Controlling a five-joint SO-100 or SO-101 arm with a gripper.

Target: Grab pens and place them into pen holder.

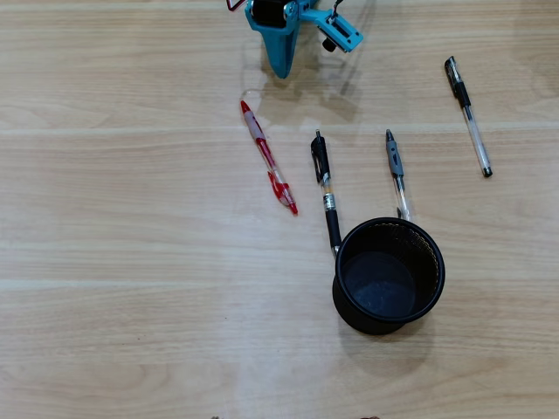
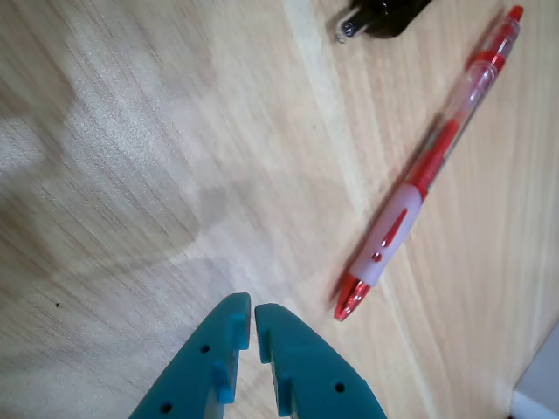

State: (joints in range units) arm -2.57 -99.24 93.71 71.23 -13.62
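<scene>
Near the far edge of the pale wood-grain worktop (image 1: 131, 262), as the overhead view framed it, hung the teal plastic end effector (image 1: 281, 72), tapered to a blunt point, clear of every pen. Fingers pressed together in the wrist view, only a thin slit between the two smooth moulded tips (image 2: 253, 312), nothing held.

Just beside that tip lay the red and clear pen (image 1: 268, 157), slanted, with a frosted white grip sleeve, a red clip and a red nose cone. No legible brand or lettering on any barrel; print too small to read.

Toward the worktop's middle lay the black pen (image 1: 326, 194), glossy, with a silver band at mid-barrel, its lower end touching or just passing behind the pen holder (image 1: 349, 305). Next to it lay a clear-barrelled pen with a grey rubber sleeve (image 1: 396, 170), its lower end also reaching the holder's rim. Well apart, toward the far right corner, lay another clear pen with a dark sleeve (image 1: 467, 113).

Stood upright: the round black wire-mesh holder with a solid rim, empty inside.
</scene>
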